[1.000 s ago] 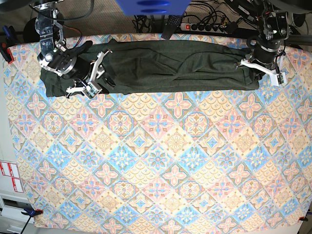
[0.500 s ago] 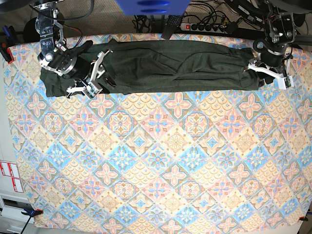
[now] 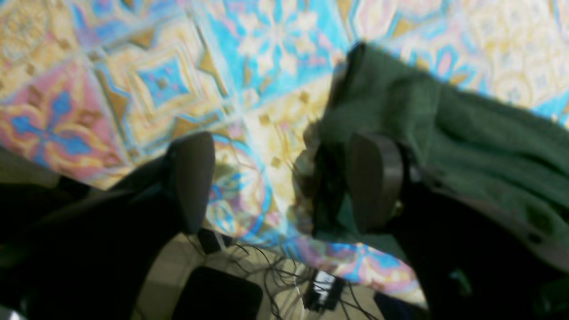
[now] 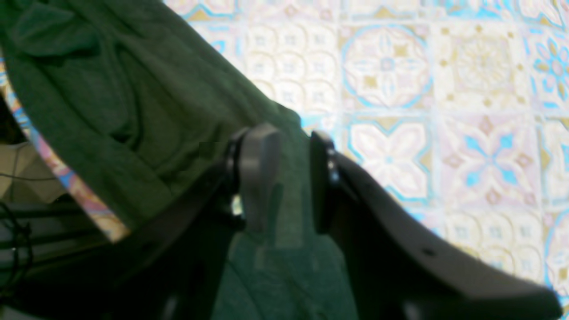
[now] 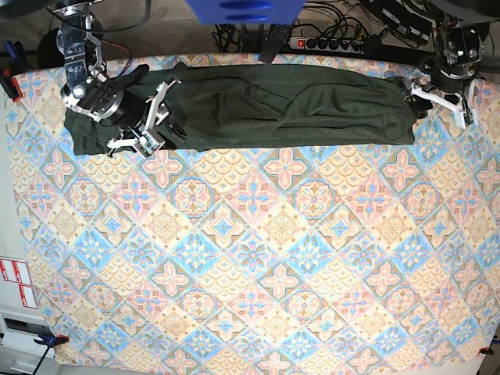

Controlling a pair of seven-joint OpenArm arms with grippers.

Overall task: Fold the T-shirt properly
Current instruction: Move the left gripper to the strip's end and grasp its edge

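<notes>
The right claw hovers part open and empty above the T-shirt, which stretches from below it along the tabletop to the wide-open, empty left claw.

patterned tablecloth, power strip, cables

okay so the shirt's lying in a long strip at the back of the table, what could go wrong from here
The right gripper is part open and empty above the T-shirt near one end; pulling could bunch the wrinkled strip. The left gripper is open beside the other end, with one finger above the cloth, so it might snag. The strip lies near the back edge of the patterned cloth and could slide off.
</notes>
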